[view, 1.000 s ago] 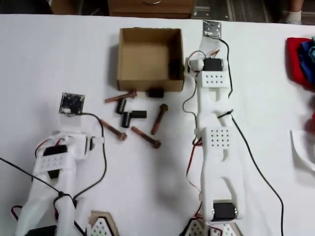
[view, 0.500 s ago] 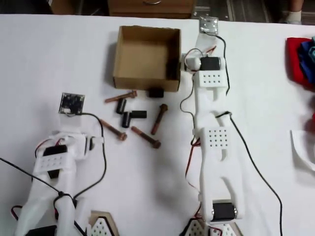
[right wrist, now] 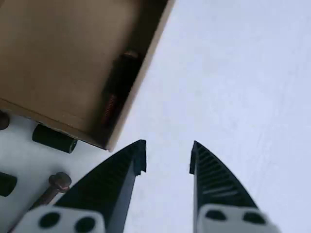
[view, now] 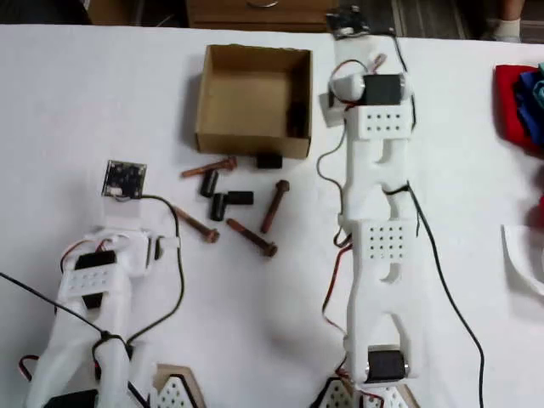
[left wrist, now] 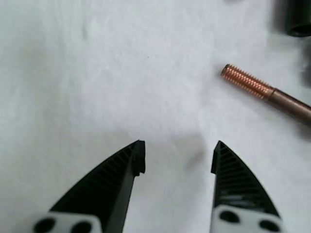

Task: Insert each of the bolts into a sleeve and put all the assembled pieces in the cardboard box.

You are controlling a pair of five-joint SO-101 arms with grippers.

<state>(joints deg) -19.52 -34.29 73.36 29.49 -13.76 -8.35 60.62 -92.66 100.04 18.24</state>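
High view: the right arm (view: pixel 378 246) is seen stretched far forward over the worktop (view: pixel 102 85), its wrist just beside the right wall of the cardboard box (view: pixel 251 143); the left arm (view: pixel 93 285) is seen folded low near the front edge, well apart from the box; between the two arms, in front of the box, four loose bolts (view: pixel 274 206) and four loose sleeves (view: pixel 240 197) are scattered.

The right end effector (right wrist: pixel 167 151) is released, its jaws parted with nothing held between them; it is poised over bare worktop just beside the box's corner, outside the wall; inside the box one assembled piece (right wrist: pixel 116 82), dark-bodied with copper thread showing at its end, is seen lying against that same wall, near the end effector yet separated from it by the cardboard; a black sleeve (right wrist: pixel 53 138) lies just outside the box's front wall, and a bolt head (right wrist: pixel 58 181) is seen near it.

The left end effector (left wrist: pixel 179 153) is likewise released and empty, pointed down at the worktop; a copper bolt (left wrist: pixel 262 92) lies near it, its threaded end clear of both fingertips and untouched; the end of a further sleeve (left wrist: pixel 297 19) is seen beyond the bolt.
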